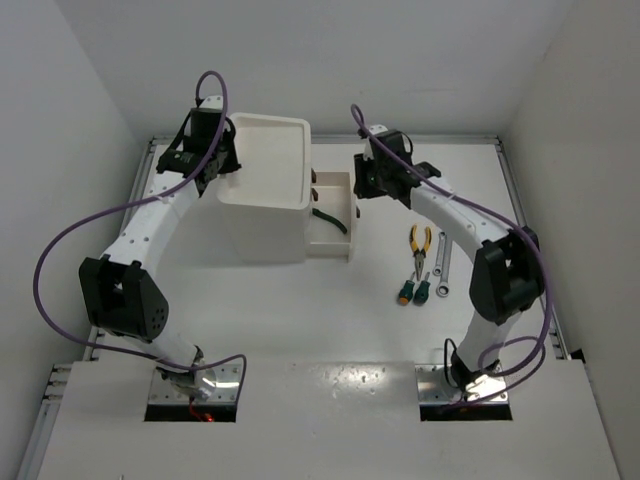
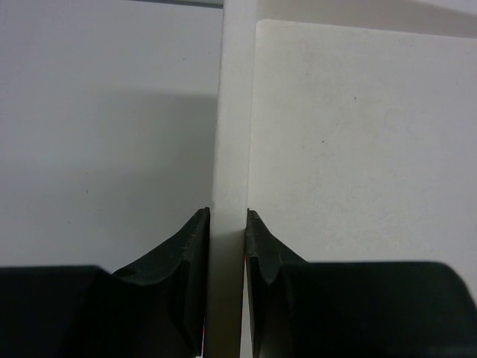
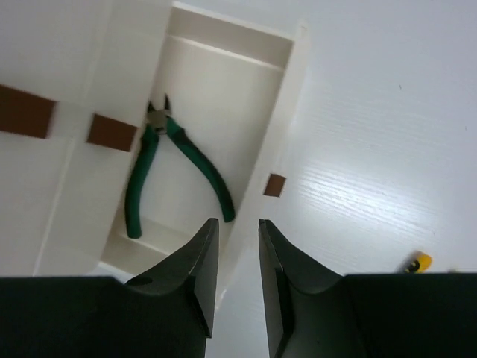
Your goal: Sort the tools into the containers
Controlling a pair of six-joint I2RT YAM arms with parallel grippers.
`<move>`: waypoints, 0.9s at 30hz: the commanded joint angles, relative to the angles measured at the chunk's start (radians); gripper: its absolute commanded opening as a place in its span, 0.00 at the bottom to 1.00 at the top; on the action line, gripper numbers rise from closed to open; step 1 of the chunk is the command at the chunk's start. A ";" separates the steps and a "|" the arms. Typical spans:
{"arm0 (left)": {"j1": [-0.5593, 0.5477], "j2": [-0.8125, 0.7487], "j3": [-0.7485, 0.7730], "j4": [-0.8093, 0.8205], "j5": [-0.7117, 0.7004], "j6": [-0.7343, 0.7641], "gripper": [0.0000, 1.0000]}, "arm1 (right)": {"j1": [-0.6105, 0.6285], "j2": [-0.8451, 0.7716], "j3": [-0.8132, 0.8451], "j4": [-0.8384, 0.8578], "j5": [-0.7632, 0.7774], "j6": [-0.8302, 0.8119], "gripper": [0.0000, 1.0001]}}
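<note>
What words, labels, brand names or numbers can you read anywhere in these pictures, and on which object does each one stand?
No text is readable in any view. The white drawer unit, its brown knobs and the green-handled pliers in the open drawer show plain, unprinted surfaces.

White arms with black joints (purple cables looped).

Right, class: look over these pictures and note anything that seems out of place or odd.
Nothing spilled or damaged. One drawer stands pulled out, green-handled cutters inside, and the left claw is clamped on the container's top rim rather than a tool.
</note>
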 commanded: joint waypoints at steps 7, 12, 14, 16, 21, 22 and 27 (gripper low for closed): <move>-0.024 0.037 -0.077 -0.116 0.139 -0.035 0.00 | -0.209 0.175 -0.008 -0.070 -0.233 0.121 0.29; -0.024 0.037 -0.099 -0.107 0.170 -0.016 0.00 | -0.229 0.263 0.002 -0.027 -0.330 0.158 0.23; -0.024 0.037 -0.099 -0.107 0.170 -0.016 0.00 | -0.229 0.308 0.025 -0.017 -0.382 0.158 0.22; -0.024 0.046 -0.109 -0.107 0.170 -0.016 0.00 | -0.229 0.335 0.053 -0.008 -0.419 0.171 0.20; -0.024 0.056 -0.109 -0.107 0.170 -0.007 0.00 | -0.209 0.381 0.075 0.004 -0.470 0.194 0.19; -0.024 0.066 -0.109 -0.107 0.170 -0.007 0.00 | -0.209 0.381 0.075 0.004 -0.470 0.194 0.19; -0.024 0.076 -0.100 -0.107 0.190 -0.007 0.00 | -0.209 0.402 0.075 0.051 -0.548 0.213 0.19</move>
